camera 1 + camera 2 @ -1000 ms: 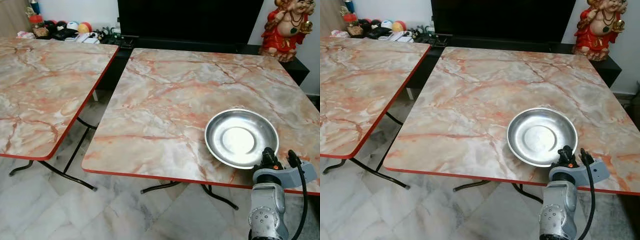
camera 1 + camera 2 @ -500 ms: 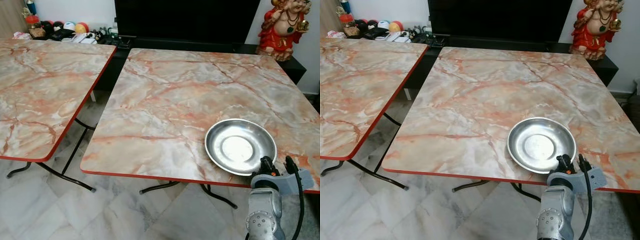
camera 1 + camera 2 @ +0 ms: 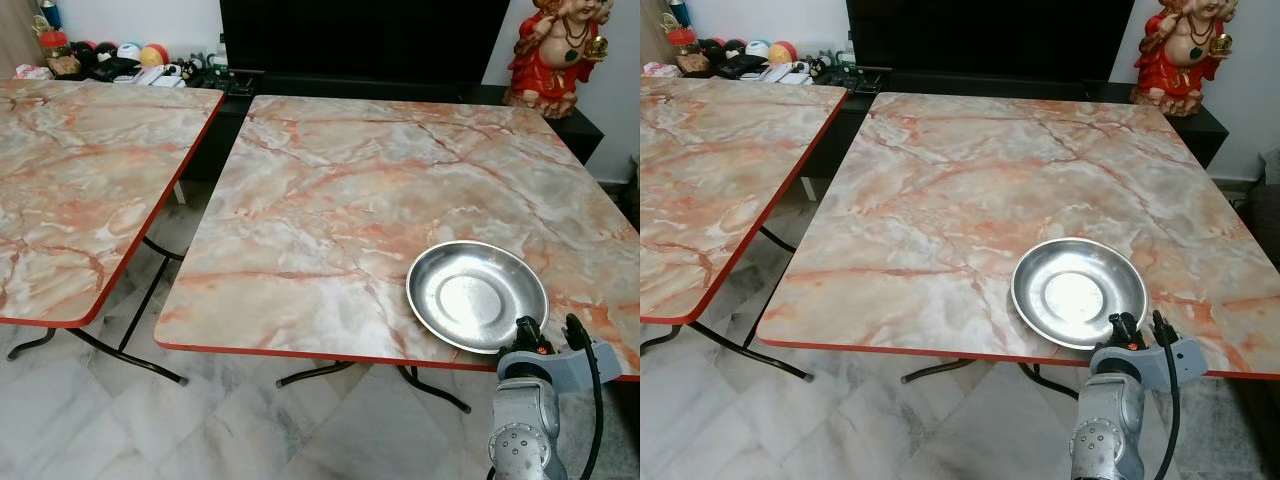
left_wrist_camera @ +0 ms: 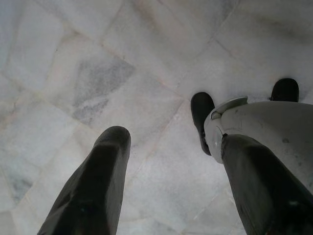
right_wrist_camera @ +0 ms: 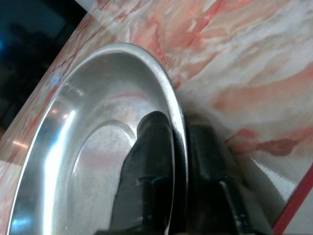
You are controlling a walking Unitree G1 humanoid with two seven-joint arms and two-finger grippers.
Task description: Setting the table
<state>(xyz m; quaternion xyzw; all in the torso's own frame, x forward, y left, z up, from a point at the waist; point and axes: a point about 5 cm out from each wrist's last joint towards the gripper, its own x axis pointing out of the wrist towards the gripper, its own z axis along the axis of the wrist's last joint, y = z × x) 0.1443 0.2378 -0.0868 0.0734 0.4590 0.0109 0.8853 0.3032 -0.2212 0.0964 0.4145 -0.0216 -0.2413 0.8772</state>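
1. Steel plate (image 3: 476,296) resting on the marble-patterned worktop (image 3: 380,180), near the front red edge, toward the right corner.
2. Right gripper (image 5: 178,161) clenched on the near rim of the steel plate: one black finger inside the bowl, the other outside against the rim, as seen in the right wrist view.
3. Right arm (image 3: 527,430) rising from below the worktop edge, silver wrist housing just beneath the plate, black cable looped at its side.
4. Left gripper (image 4: 168,186) hanging idle over the pale marble floor (image 4: 98,63), fingers spread apart with nothing between them; robot's leg and black feet visible below in that wrist view.
5. Second worktop (image 3: 80,170) of the same marble pattern and red edging standing to the left, separated from the first by a narrow gap; black folding legs visible under both.
6. Dark cabinet (image 3: 360,40) behind the worktops against the wall.
7. Red figurine (image 3: 545,50) standing at the far right on the low black shelf.
8. Assorted small items and coloured balls (image 3: 130,55) clustered at the far left, too small to identify individually.
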